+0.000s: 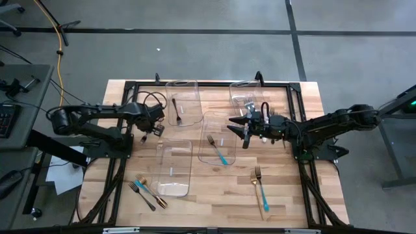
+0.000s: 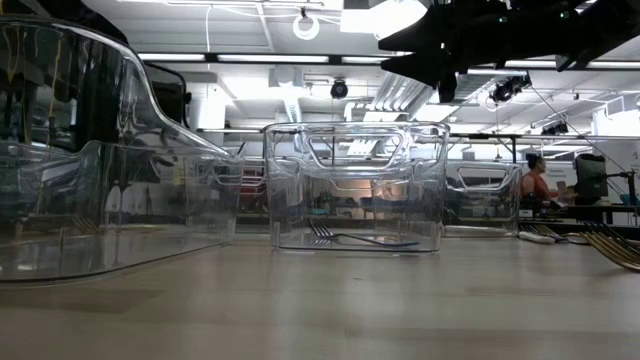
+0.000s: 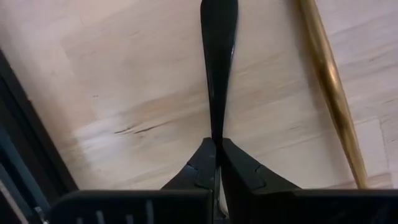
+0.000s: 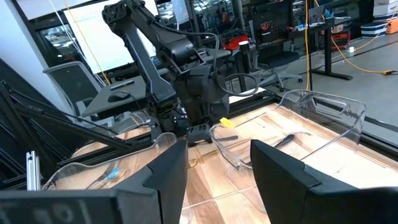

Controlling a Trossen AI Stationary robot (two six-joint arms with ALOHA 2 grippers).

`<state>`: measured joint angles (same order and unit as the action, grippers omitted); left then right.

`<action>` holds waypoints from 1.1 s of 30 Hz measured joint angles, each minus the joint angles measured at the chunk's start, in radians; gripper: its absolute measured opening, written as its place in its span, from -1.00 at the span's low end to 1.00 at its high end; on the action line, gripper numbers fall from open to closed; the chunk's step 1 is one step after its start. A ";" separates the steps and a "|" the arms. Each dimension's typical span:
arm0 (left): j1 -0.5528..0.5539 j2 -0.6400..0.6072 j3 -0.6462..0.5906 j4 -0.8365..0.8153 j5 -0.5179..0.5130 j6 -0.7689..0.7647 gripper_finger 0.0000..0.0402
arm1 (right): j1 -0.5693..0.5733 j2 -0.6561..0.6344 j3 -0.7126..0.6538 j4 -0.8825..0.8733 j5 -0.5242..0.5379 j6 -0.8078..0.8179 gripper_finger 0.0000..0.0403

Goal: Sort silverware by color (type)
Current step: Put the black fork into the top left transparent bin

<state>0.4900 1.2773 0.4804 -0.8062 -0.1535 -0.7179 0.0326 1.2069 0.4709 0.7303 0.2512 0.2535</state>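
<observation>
Left hand (image 1: 144,134) hovering low over the left part of the desk (image 1: 286,195), fingers (image 3: 205,165) pressed together and pinching the narrow end of a black utensil (image 3: 218,56). Lying just beside it on the wood, a gold utensil (image 3: 329,87), seen only in the left wrist view.

Right hand (image 1: 242,132) hanging above the middle of the desk, between the centre bin (image 1: 218,138) and the far right bin (image 1: 246,95), fingers (image 4: 165,177) spread apart and holding nothing.

Resting inside the centre bin, a silver fork (image 1: 212,140) with a teal handle (image 1: 223,156). Lying in the far left bin (image 1: 182,101), a black fork (image 1: 177,110). Sitting in the far right bin, some pale pieces too faint to make out. Standing near the front left, a fourth bin (image 1: 173,167), contents not discernible.

Lying on bare wood at the front left, just beside that bin, a small cluster: a dark fork (image 1: 141,195), a teal-handled piece (image 1: 141,184) and a gold piece (image 1: 156,199), close together and partly overlapping. Lying at the front right, well apart from the bins, a gold fork (image 1: 257,185) next to another teal-handled piece (image 1: 264,198).

Showing in the low view, the centre bin with the fork inside it (image 2: 355,238), and a person (image 2: 535,180) sitting far back in the room.
</observation>
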 joint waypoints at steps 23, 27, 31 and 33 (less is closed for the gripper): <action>-0.038 -0.297 0.310 -0.098 -0.469 0.080 -1.00 | 0.000 0.000 0.000 0.000 0.000 -0.008 -0.15; -0.070 -0.435 0.373 0.083 -0.488 0.218 -1.00 | 0.000 0.000 0.000 0.000 0.000 -0.011 -0.15; -0.163 -0.555 0.332 0.410 -0.423 0.368 -1.00 | 0.000 0.000 0.000 0.000 0.000 -0.027 -0.15; -0.227 -0.591 0.275 0.578 -0.387 0.423 -1.00 | 0.000 0.000 0.000 0.000 0.000 -0.028 -0.15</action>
<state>0.2628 0.6861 0.7554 -0.2286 -0.5402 -0.2946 0.0322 1.2068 0.4709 0.7300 0.2512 0.2251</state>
